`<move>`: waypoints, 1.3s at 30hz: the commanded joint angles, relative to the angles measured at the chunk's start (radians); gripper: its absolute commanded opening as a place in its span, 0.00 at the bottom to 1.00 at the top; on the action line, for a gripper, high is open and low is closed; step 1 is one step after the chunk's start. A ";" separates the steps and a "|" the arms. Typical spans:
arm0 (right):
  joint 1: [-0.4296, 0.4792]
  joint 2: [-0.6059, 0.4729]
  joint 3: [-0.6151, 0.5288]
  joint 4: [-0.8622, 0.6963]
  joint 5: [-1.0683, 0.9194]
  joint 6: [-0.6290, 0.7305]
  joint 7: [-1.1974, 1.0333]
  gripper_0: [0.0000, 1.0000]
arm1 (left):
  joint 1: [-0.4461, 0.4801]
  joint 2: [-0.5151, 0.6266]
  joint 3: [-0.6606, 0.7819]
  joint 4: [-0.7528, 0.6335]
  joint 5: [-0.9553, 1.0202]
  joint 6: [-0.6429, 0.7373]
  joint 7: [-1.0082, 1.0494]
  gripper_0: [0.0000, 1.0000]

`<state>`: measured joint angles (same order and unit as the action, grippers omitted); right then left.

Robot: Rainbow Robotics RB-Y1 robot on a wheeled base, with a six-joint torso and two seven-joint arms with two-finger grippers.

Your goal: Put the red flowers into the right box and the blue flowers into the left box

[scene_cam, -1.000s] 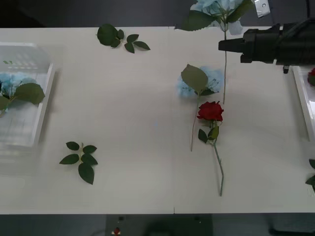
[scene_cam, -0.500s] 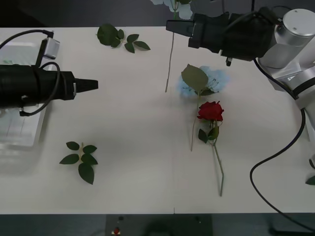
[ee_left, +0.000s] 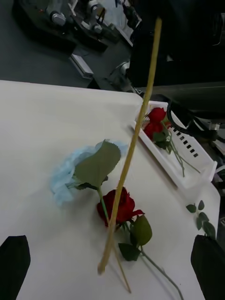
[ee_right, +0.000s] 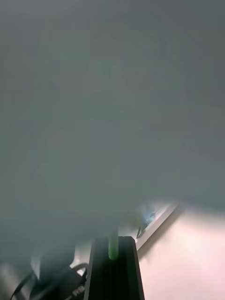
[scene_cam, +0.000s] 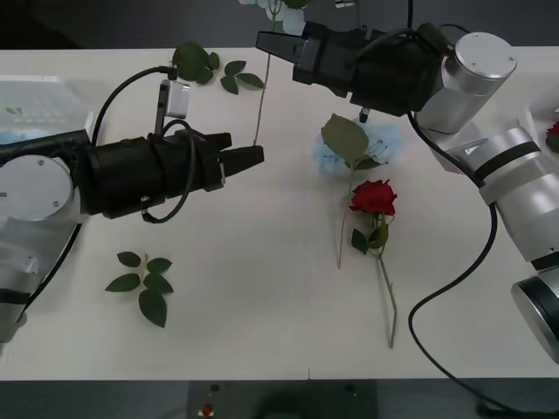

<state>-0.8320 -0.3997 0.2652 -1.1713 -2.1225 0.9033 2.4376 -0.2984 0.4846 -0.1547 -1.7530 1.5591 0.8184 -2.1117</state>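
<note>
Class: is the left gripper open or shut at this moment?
Open. The black left gripper shows its fingertips spread at both corners, the hanging thin stem between them, ungripped.

Left claw (scene_cam: 253, 157) spread — right claw (scene_cam: 266, 44) clamped

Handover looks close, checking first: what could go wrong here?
1. The blue flower hangs from the right end effector by a thin stem. The open left end effector is level with its lower tip and may close on air or pinch only the tip.
2. Released early, it would likely drop onto the table, short of the left box.
</note>
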 commanded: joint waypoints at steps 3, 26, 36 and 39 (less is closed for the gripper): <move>-0.039 0.002 0.003 -0.021 -0.013 -0.001 -0.039 0.00 | -0.028 -0.041 0.020 -0.020 -0.033 -0.007 -0.070 1.00; -0.039 -0.005 0.003 -0.021 -0.013 -0.015 -0.045 0.00 | -0.206 -0.123 -0.012 0.178 -0.106 -0.007 -0.074 0.00; -0.039 -0.007 0.003 -0.021 -0.013 -0.021 -0.045 0.00 | -0.205 -0.121 -0.011 0.178 -0.106 -0.012 -0.065 0.00; -0.039 -0.010 0.003 -0.022 -0.013 -0.021 -0.045 0.00 | -0.205 -0.118 -0.011 0.178 -0.102 -0.012 -0.062 0.00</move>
<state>-0.8320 -0.3998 0.2654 -1.1712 -2.1225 0.8861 2.4240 -0.4832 0.3539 -0.1569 -1.5593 1.4537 0.8184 -2.1661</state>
